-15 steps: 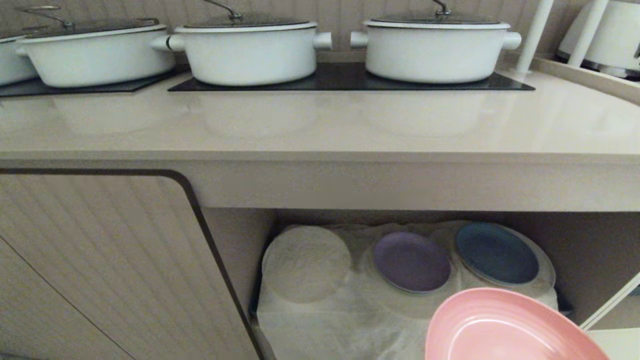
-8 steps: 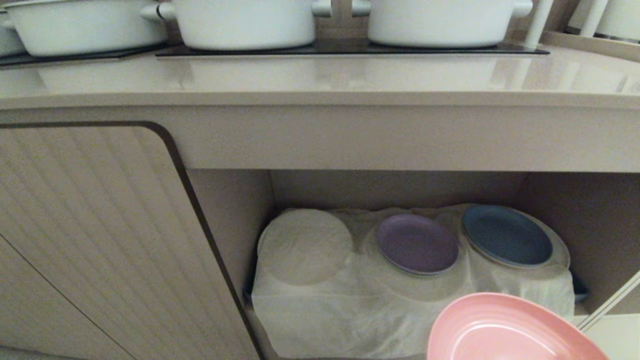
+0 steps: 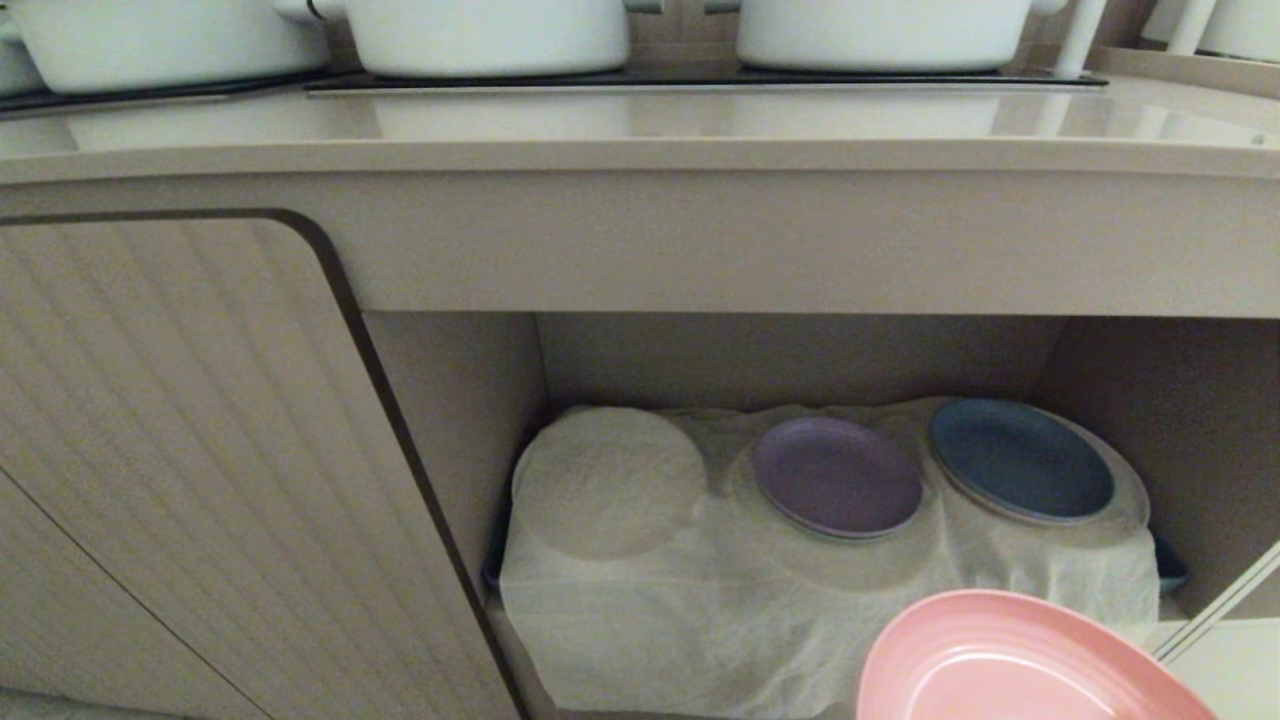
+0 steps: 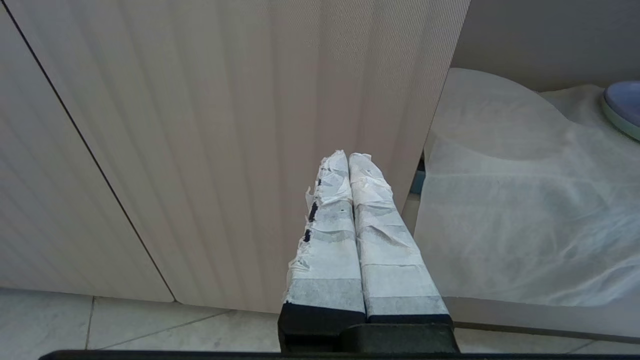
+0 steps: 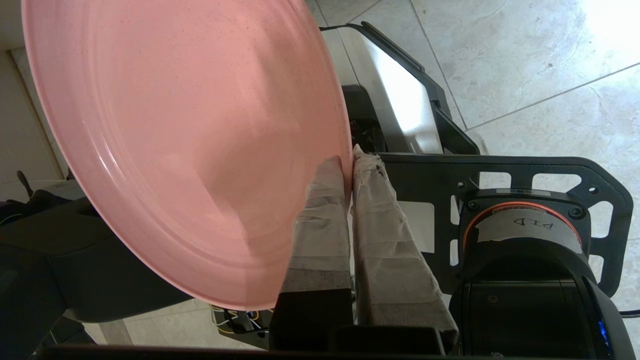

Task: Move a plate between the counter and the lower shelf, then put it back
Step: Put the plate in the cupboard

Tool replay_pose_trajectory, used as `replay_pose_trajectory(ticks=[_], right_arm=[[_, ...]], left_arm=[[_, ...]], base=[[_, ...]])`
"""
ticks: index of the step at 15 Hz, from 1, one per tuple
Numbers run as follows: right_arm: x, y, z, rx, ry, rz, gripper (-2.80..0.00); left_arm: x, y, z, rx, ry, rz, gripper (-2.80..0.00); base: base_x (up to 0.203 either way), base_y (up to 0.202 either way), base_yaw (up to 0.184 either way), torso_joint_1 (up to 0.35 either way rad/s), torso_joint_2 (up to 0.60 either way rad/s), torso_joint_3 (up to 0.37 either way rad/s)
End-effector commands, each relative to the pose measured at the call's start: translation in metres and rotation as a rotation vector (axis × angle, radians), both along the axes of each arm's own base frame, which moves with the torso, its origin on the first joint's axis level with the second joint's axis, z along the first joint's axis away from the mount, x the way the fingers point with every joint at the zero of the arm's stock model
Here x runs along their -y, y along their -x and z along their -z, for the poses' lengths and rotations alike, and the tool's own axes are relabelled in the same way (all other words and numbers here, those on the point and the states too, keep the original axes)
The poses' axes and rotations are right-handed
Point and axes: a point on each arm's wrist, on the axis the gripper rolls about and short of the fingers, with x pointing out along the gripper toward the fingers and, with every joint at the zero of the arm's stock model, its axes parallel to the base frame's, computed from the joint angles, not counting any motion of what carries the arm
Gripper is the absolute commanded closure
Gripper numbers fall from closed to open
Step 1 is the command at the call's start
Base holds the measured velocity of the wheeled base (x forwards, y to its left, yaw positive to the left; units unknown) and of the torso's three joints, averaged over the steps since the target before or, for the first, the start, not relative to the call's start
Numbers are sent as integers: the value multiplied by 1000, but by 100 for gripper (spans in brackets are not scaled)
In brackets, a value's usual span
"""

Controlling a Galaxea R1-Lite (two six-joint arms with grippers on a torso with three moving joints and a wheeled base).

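Two plates (image 3: 836, 476) on lower shelf (image 3: 800, 360), right gripper (image 5: 348, 162) pinching pink plate (image 3: 1010, 665)

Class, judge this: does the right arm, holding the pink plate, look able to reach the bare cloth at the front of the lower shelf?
Probably yes. The right claw grips the plate just before the open lower shelf; the purple plate and blue plate sit further back.

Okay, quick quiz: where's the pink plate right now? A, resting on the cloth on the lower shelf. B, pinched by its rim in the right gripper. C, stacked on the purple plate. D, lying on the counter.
B: the right gripper is shut on the rim of the pink plate, held in front of the lower shelf, not set down.
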Motion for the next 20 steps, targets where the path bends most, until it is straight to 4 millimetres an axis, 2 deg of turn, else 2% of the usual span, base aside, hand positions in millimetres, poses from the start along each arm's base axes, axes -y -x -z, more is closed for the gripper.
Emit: replay_pose_trajectory(ticks=[1, 14, 18, 20], right_arm=[[0, 1, 0, -7, -2, 0, 0], [0, -2, 6, -26, 6, -1, 0], [-3, -13, 10, -21, 1, 0, 0], [-5, -24, 12, -27, 4, 0, 0]], left_arm=[[0, 0, 0, -1, 1, -2, 0], [0, 0, 0, -1, 1, 0, 0], [0, 0, 0, -1, 1, -1, 0], [0, 0, 0, -1, 1, 0, 0]], base=[[0, 0, 0, 0, 0, 0], [0, 0, 0, 0, 0, 0], [0, 0, 0, 0, 0, 0], [0, 0, 0, 0, 0, 0]])
